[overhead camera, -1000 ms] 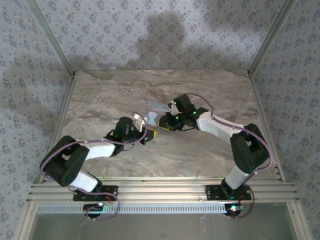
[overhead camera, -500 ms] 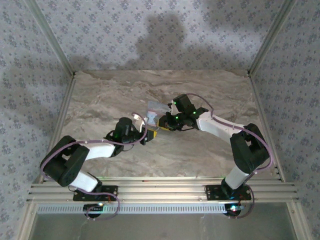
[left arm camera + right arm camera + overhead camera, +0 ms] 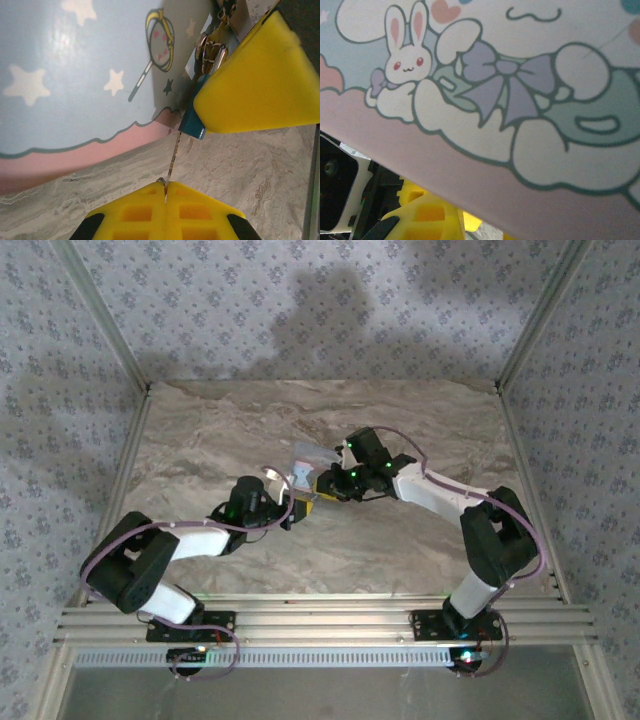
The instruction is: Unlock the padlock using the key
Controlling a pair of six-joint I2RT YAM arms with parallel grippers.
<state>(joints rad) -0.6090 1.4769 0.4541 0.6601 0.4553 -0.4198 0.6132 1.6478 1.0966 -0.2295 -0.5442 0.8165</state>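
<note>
In the left wrist view my left gripper point(image 3: 166, 186) is shut on the thin key point(image 3: 172, 155), seen edge-on. The key's tip meets the underside of the small dark teal padlock point(image 3: 191, 126). A yellow finger point(image 3: 255, 85) of my right gripper covers the rest of the padlock, with metal rings point(image 3: 212, 50) above it against the pale blue tin point(image 3: 75, 65). From above, the left gripper point(image 3: 303, 506) and the right gripper point(image 3: 322, 487) meet tip to tip beside the tin point(image 3: 308, 458). The right wrist view has the tin's cartoon lid point(image 3: 520, 75) close up over a yellow finger point(image 3: 425, 217).
The marble tabletop point(image 3: 400, 540) is bounded by metal frame posts point(image 3: 130, 455) at the left and patterned walls behind. Both arms stretch inward from their bases at the near edge, elbows out to either side.
</note>
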